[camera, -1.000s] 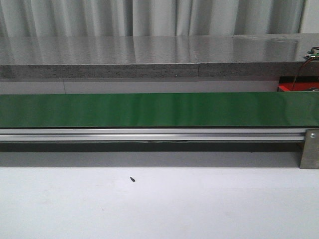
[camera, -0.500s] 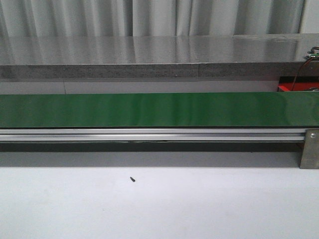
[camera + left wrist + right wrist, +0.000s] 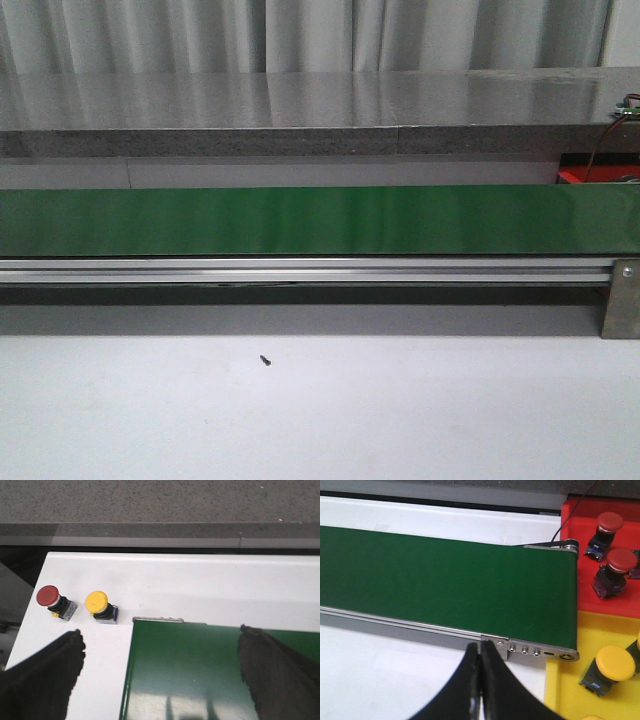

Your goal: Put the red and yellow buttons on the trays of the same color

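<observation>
Left end of belt: red button [image 3: 49, 596] and yellow button [image 3: 97, 602] upright on white table [image 3: 200, 587], side by side, just off the green belt [image 3: 200, 670]
Left gripper [image 3: 160, 672]: fingers wide apart, holding nothing
Right gripper [image 3: 480, 680]: fingers pressed together, holding nothing
Right end of belt: red tray [image 3: 590, 580] with red buttons; yellow tray [image 3: 565, 680] with yellow ones

**Green belt, red and yellow buttons, matching trays**

The conveyor belt [image 3: 300, 220] is plain dark green, with a silver aluminium rail [image 3: 300, 270] along its near edge. The table [image 3: 320, 410] is white; the counter [image 3: 300, 100] behind is speckled grey. On the white surface [image 3: 200, 585] stand a red-capped button [image 3: 49, 596] and, at its 3 o'clock, a yellow-capped button [image 3: 96, 601]. The red tray [image 3: 585, 587] holds red buttons [image 3: 620, 562]; the yellow tray [image 3: 570, 680] holds a yellow button [image 3: 614, 663]. Both grippers' fingers [image 3: 45, 675] [image 3: 480, 690] are black.
</observation>
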{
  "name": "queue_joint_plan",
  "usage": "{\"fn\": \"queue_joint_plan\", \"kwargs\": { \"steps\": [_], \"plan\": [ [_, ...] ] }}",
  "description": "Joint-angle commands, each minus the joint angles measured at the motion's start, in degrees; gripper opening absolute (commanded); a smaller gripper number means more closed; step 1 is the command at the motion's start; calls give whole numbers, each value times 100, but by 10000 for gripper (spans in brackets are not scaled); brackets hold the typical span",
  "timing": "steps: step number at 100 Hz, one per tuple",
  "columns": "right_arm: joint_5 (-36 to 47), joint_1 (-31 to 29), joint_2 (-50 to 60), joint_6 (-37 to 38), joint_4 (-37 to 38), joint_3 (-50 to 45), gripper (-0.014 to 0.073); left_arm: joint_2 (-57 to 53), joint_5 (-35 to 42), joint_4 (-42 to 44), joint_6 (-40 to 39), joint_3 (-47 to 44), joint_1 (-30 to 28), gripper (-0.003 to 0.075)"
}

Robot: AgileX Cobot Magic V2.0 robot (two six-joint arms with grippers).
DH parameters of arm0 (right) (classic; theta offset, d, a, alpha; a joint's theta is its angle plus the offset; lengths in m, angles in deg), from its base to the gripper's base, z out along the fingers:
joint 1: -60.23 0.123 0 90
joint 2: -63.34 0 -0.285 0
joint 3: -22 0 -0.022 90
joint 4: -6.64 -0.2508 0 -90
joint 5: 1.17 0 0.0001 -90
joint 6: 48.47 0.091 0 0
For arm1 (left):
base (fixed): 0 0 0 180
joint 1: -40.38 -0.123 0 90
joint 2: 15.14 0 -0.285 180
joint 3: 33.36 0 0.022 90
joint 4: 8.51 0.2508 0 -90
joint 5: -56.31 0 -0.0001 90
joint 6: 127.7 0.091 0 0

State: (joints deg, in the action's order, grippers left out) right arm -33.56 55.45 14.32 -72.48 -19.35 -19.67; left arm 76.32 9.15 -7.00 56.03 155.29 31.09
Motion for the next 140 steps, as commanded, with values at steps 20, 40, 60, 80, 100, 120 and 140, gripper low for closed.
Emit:
{"fn": "queue_joint_plan", "kwargs": {
  "steps": [20, 40, 60, 80, 100, 120, 140],
  "plan": [
    [304, 1, 36, 12, -68, 141, -68, 1402, -480, -15, -127, 1711, -616, 554],
    [304, 1, 36, 12, -68, 141, -68, 2298, -691, -29, -127, 2346, -878, 552],
    [304, 1, 36, 12, -68, 141, -68, 2806, -546, -39, -127, 2417, -1012, 552],
    [304, 1, 36, 12, -68, 141, -68, 3211, -199, -151, -127, 2439, -1102, 552],
    [304, 1, 36, 12, -68, 141, -68, 3681, -137, -227, -127, 2740, -1127, 552],
    [304, 1, 36, 12, -68, 141, -68, 4001, -77, -256, -127, 2932, -1127, 552],
    [304, 1, 36, 12, -68, 141, -68, 4079, 157, -256, -127, 2929, -1127, 552]
  ]
}}
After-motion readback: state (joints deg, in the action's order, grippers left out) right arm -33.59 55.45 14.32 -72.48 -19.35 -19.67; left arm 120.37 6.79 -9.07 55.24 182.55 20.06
